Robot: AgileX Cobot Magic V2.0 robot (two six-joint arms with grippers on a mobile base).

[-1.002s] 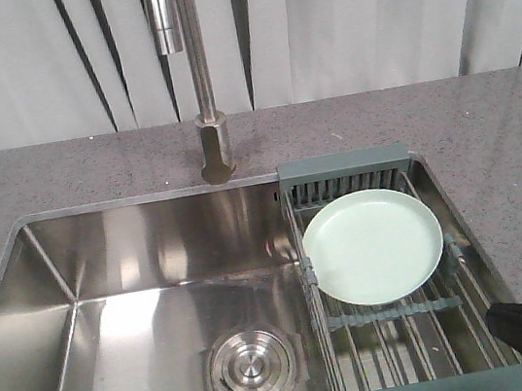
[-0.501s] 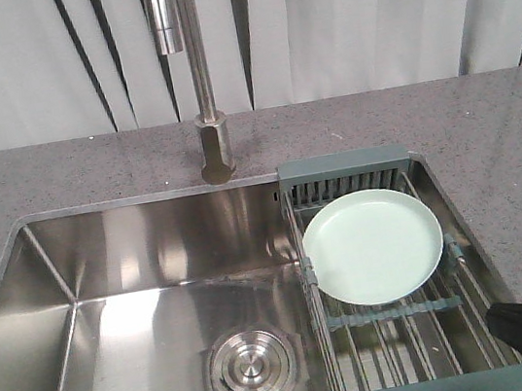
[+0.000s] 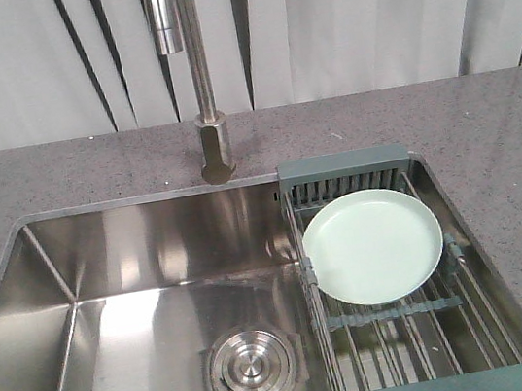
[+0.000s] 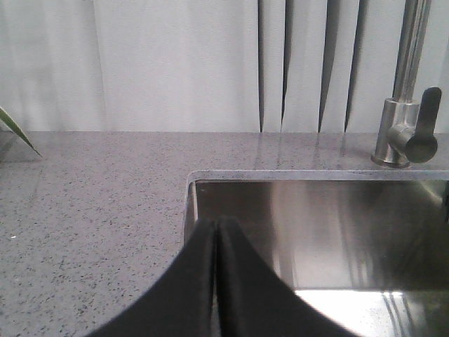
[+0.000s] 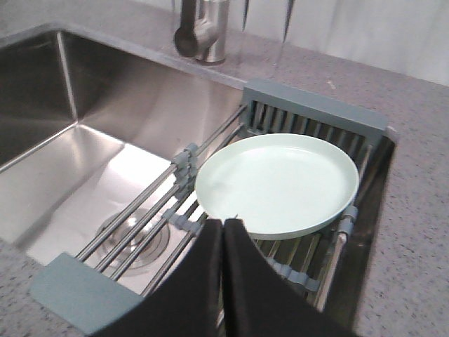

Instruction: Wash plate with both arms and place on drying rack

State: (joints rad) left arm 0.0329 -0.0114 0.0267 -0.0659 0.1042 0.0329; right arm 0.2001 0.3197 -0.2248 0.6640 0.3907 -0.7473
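Grey speckled bench (image 3: 62, 176), steel sink (image 3: 159, 299): round mint-green plate (image 3: 374, 245) lies flat on the steel-wire drying rack (image 3: 399, 327), both my claws closed and empty, so placement looks done.

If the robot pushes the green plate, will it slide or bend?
The plate looks stiff, so it probably won't bend. It lies flat across the rack bars, so a push would likely slide it along, not tip it. Its smooth, glossy surface may be slippery to grip.
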